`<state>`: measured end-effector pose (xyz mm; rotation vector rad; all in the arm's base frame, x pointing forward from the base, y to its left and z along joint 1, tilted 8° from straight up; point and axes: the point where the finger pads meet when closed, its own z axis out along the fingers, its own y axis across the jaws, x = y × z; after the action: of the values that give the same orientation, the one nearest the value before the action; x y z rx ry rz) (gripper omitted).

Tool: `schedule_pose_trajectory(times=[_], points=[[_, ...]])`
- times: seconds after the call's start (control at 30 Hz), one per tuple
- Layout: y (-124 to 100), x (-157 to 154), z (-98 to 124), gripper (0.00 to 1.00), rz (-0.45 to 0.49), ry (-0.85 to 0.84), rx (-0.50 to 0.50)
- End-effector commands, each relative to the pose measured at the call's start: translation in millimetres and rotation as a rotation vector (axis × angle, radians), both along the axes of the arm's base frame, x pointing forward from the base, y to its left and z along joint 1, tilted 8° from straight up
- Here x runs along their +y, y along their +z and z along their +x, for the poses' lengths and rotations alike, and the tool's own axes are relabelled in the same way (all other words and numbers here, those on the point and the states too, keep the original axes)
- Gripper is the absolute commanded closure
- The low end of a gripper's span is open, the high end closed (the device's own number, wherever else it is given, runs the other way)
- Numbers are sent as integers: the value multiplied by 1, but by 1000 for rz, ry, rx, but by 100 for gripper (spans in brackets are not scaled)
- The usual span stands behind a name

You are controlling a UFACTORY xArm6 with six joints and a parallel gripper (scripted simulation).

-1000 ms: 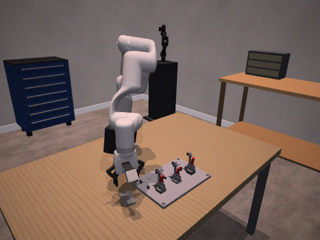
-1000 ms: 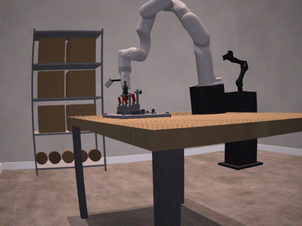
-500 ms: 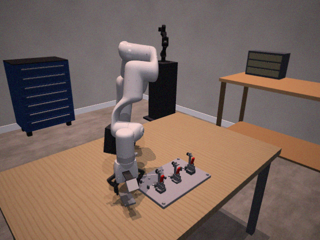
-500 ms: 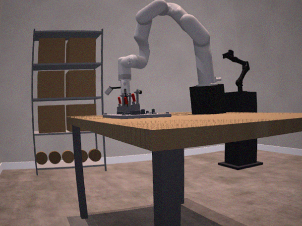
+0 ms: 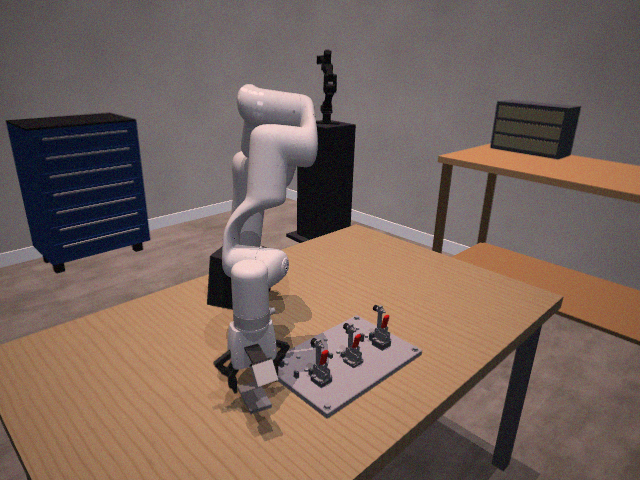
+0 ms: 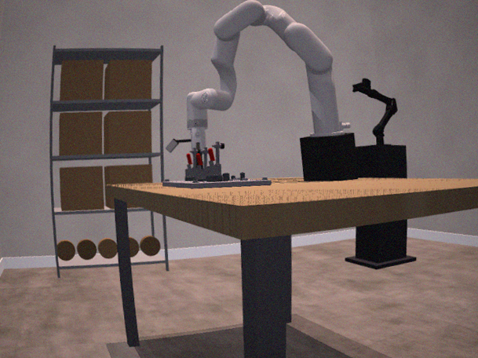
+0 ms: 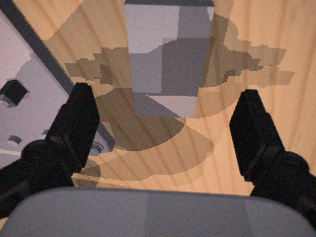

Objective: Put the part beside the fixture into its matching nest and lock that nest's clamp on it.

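The grey block part (image 5: pixel 255 400) (image 7: pixel 165 59) lies flat on the wooden table, just off the near left corner of the fixture plate (image 5: pixel 361 379) (image 6: pixel 214 184) (image 7: pixel 20 74). My gripper (image 5: pixel 255 382) (image 7: pixel 164 104) is open and empty. It points straight down, low over the part, with one finger on each side of it and clear of it. The plate carries three toggle clamps in a row: the near clamp (image 5: pixel 321 364), the middle clamp (image 5: pixel 354 348) and the far clamp (image 5: pixel 381 328). Their red handles stand up. In the exterior view the part is hidden.
The table's front edge (image 5: pixel 392 449) runs close in front of the plate. A black pedestal (image 5: pixel 325 175) with a small dark arm stands behind the table. A blue drawer cabinet (image 5: pixel 82 180) and side benches (image 5: pixel 568 170) stand well off. A shelf rack (image 6: pixel 104 156) is beyond the table.
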<state>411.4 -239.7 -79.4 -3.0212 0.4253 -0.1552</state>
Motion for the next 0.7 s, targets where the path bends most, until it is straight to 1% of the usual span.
schedule_pose_trajectory(times=[0.0,0.33,0.67], points=[[1,-1,1,0,-2,0,-3],[1,-1,1,0,-2,0,-3],[-8,0,2,0,-2,0,-3]])
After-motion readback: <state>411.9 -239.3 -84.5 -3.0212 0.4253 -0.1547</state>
